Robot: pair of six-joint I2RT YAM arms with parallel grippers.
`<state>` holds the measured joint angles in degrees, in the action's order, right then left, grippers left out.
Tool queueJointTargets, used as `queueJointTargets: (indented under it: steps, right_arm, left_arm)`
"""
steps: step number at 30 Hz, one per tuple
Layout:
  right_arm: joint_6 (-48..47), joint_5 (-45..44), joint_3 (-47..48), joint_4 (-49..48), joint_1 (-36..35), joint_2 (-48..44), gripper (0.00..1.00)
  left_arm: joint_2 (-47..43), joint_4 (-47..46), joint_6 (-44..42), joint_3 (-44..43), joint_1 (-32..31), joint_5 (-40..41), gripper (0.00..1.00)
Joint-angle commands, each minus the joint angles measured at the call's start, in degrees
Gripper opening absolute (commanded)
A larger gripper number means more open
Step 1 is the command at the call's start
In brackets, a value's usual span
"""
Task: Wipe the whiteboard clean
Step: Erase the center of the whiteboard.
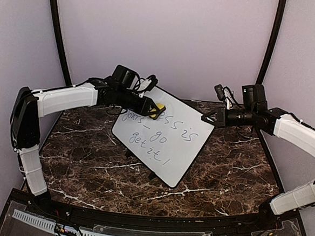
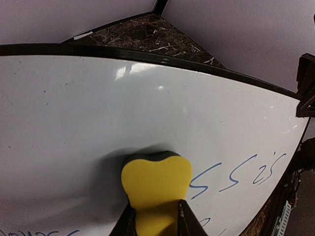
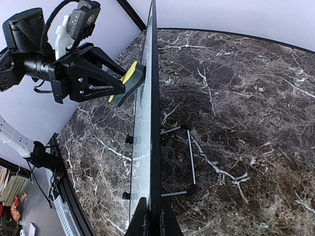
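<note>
The whiteboard [image 1: 183,152] stands near the middle of the marble tabletop [image 1: 84,167]. It is propped at a slant on its wire stand [image 3: 189,157], with one corner turned toward the tabletop's far edge.

The left arm rises from its base to a high elbow by the tabletop's left edge. Its forearm then runs roughly level toward the board. The left gripper [image 1: 151,111] is clamped on a yellow eraser [image 2: 156,184], which is tilted at the board's upper left part, beside blue handwriting [image 1: 159,137].

The right arm folds in from the tabletop's right edge. The right gripper [image 1: 207,120] is pinched tight on the board's right corner, one finger on each face.
</note>
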<state>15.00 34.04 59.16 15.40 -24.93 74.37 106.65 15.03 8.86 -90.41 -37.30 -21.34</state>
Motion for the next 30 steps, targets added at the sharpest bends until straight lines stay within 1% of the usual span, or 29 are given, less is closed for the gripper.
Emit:
queueJointTargets:
  steps: [1,10,16,21,27,30]
  right_arm:
    - [-7.88,4.54,1.14,-3.62,-2.77,0.04,0.0]
    - [-7.83,4.79,1.05,-3.91,-2.78,0.6,0.0]
    - [-7.8,4.72,1.19,-3.93,-2.83,0.67,0.0]
    - [-7.8,4.72,1.06,-3.81,-2.85,0.55,0.0]
    - [-7.8,4.63,0.99,-3.71,-2.82,0.38,0.0]
    - [-7.87,4.46,0.92,-3.74,-2.85,0.17,0.0]
  left_arm:
    - [1.79,0.81,-0.87,-0.37,-0.31,1.89,0.12]
    - [-2.45,-1.82,1.24,10.41,-0.32,0.38,0.12]
    - [-4.14,-2.74,1.75,13.62,-0.48,0.18,0.12]
    - [-3.22,-3.35,1.75,11.72,-0.49,0.24,0.12]
    - [0.1,-1.58,0.67,2.55,-0.44,0.63,0.12]
    - [1.42,-0.4,-0.03,-0.04,-0.49,1.19,0.12]
